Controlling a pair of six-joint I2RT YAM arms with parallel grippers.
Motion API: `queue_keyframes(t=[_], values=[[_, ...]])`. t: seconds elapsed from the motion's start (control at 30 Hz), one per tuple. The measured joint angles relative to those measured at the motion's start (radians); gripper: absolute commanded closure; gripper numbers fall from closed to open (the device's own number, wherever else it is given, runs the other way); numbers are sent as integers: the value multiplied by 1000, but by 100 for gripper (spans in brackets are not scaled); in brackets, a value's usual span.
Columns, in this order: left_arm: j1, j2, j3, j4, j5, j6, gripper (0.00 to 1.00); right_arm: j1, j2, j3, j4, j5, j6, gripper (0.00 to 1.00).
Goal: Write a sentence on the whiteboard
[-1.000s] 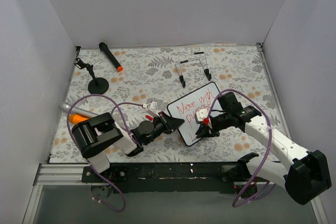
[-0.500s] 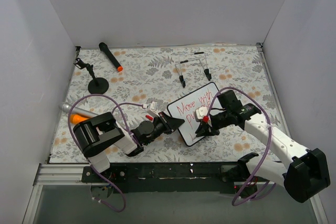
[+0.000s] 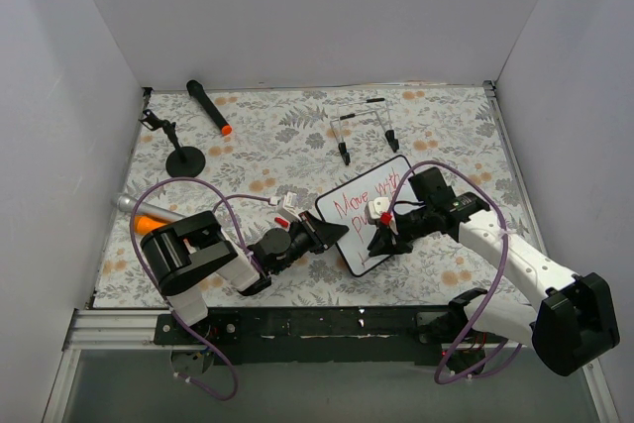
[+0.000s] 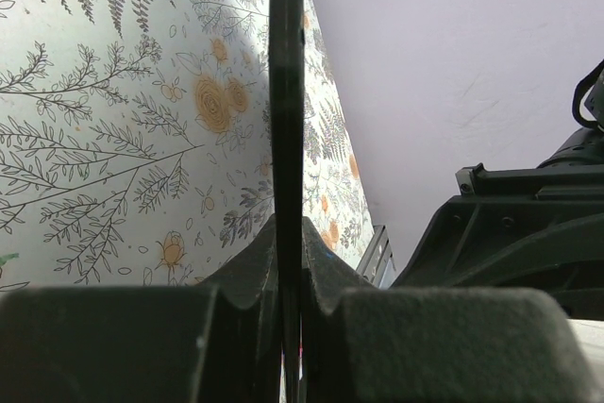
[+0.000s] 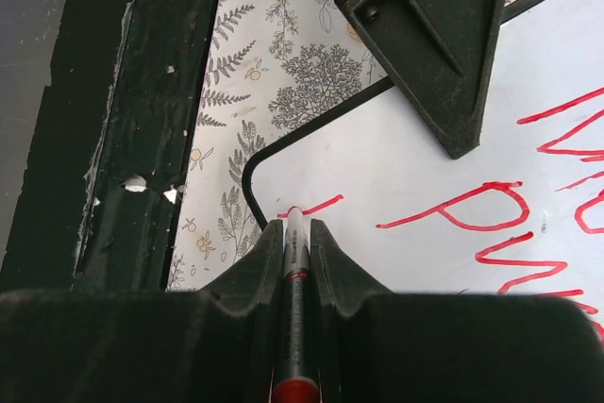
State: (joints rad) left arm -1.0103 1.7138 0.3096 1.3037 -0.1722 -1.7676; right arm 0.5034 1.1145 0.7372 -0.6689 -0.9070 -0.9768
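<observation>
The whiteboard (image 3: 355, 195) is held tilted above the floral mat, with red lettering (image 3: 364, 192) starting "Move with". My left gripper (image 3: 334, 232) is shut on the board's left edge, which shows edge-on in the left wrist view (image 4: 286, 92) between my gripper (image 4: 288, 266). My right gripper (image 3: 382, 233) is shut on a marker (image 5: 294, 266) with a red end. The marker's tip touches the board (image 5: 406, 167) near its corner, at a short red stroke. More red lettering (image 5: 491, 219) lies to the right. The left gripper's finger (image 5: 444, 44) shows clamped on the board.
A black microphone with an orange tip (image 3: 209, 106) lies at the back left, next to a small black stand (image 3: 183, 154). Two wire clips (image 3: 365, 128) lie behind the board. An orange object (image 3: 149, 221) sits at the left. A black rail (image 3: 297, 324) runs along the near edge.
My right gripper with the marker has shifted slightly over the board's lower part and now covers more of the second line. The left gripper and board have stayed still.
</observation>
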Motion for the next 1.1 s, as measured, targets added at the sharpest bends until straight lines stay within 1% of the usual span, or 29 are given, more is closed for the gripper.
queue_keyframes(t=[0.77,1.1], values=[[0,13,1,12,2,-7,100,-26,0,21,111,54,113,99],[0,13,1,12,2,-6,100,-39,-16,16,118,71,112,99]])
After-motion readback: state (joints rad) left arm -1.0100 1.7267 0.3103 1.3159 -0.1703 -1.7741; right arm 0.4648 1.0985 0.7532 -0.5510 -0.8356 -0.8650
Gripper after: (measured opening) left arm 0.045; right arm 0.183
